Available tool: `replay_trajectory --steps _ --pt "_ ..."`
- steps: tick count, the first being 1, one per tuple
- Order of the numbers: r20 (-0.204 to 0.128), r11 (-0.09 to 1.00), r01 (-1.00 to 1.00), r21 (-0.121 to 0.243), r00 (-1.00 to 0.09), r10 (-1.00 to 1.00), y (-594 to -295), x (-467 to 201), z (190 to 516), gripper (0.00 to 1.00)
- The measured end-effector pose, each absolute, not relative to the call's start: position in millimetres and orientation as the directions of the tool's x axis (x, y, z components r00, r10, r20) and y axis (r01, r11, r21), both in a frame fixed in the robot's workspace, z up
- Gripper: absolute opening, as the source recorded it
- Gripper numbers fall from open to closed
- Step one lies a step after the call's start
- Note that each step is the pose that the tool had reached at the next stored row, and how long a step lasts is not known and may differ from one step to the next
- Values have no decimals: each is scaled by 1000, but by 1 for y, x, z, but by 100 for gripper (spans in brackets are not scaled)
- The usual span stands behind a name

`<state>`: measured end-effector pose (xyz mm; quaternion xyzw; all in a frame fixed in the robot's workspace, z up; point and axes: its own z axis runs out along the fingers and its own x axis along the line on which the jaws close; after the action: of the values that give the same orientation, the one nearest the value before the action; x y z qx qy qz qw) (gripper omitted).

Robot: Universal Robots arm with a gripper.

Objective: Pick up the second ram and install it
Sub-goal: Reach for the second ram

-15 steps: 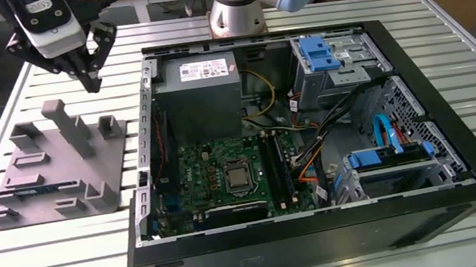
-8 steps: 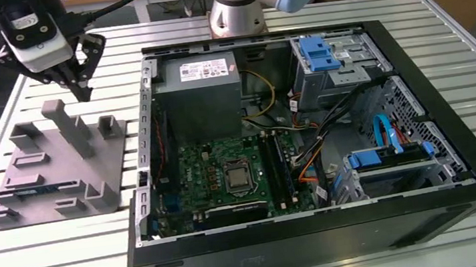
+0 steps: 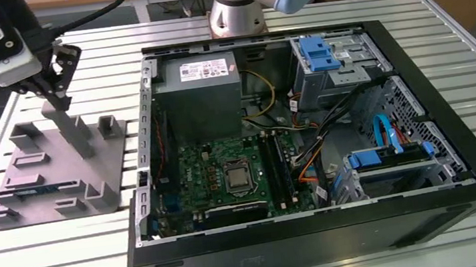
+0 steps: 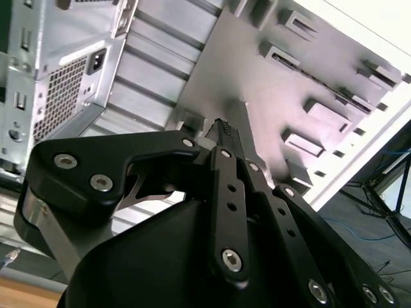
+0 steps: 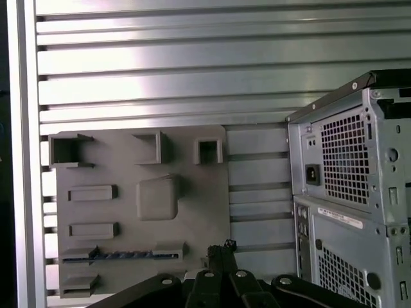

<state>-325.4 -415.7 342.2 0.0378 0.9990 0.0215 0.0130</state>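
Second ram sits on edge in a tray slot near the tray's rim. Pincer hovers over tray, apart from ram, tips pinched together, empty. Ram likely light, stiff, fragile; grip long edges mid-length, off chips.

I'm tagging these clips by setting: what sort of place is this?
Probably a robotics lab bench for computer assembly: an open desktop computer case lies on a slatted metal table, beside a grey moulded tray, with the gripper above the tray.
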Motion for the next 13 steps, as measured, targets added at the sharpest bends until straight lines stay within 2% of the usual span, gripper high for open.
replay_trajectory --steps 13 --pt "-24 996 75 44 -997 76 -425 -369 332 10"
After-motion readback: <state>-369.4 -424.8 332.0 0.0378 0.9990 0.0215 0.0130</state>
